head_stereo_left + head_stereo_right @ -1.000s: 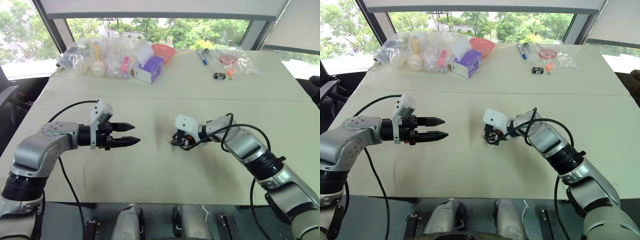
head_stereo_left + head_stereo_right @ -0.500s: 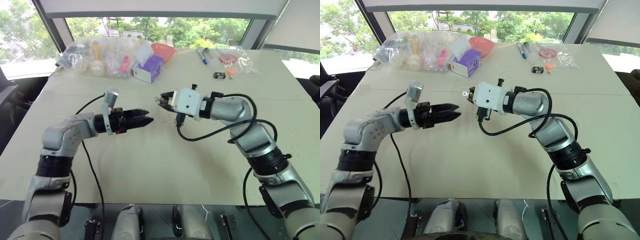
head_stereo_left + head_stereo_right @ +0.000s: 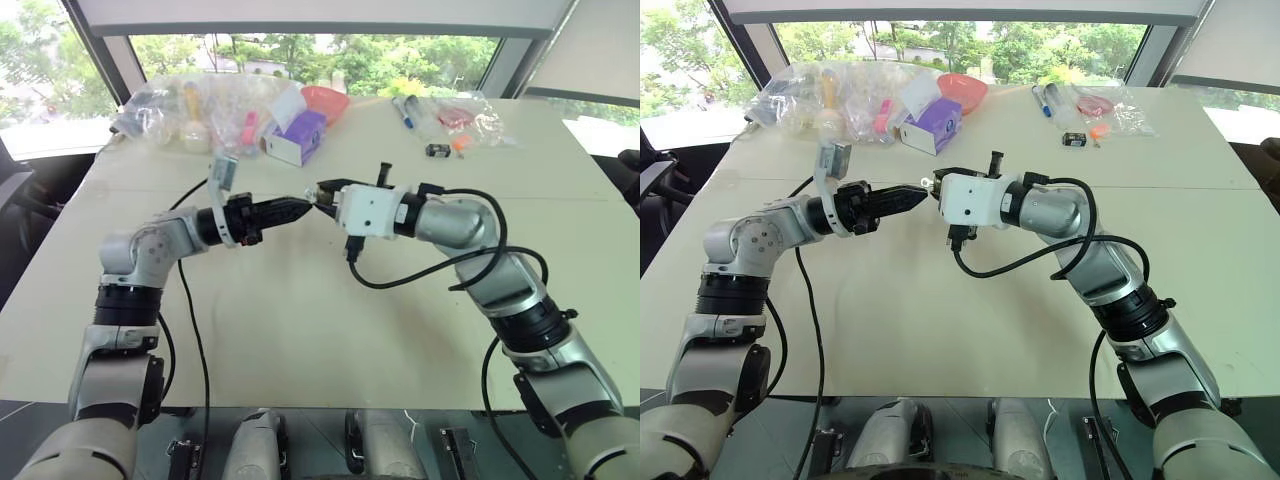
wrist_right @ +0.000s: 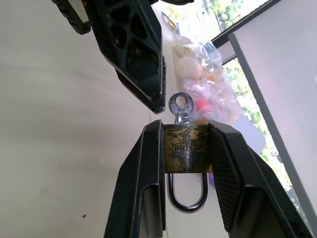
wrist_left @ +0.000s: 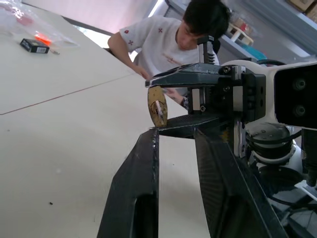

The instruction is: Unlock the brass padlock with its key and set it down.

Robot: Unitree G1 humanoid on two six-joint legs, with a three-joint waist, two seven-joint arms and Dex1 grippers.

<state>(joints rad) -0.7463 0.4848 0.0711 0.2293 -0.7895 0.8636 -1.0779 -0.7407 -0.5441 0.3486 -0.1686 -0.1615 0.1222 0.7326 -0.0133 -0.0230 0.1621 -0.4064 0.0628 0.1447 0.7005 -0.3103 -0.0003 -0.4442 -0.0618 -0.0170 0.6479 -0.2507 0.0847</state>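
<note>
Brass padlock [image 4: 187, 147] key-end toward left gripper [image 3: 306, 205]

Pale table [image 3: 300, 330] before wide windows [image 3: 300, 50] (green trees outside).

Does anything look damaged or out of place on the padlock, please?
Nothing stands out. The brass padlock sits squarely in the right claw, shackle closed, key in its keyhole. Its face looks scuffed, only wear. The left claw is near the key.
</note>
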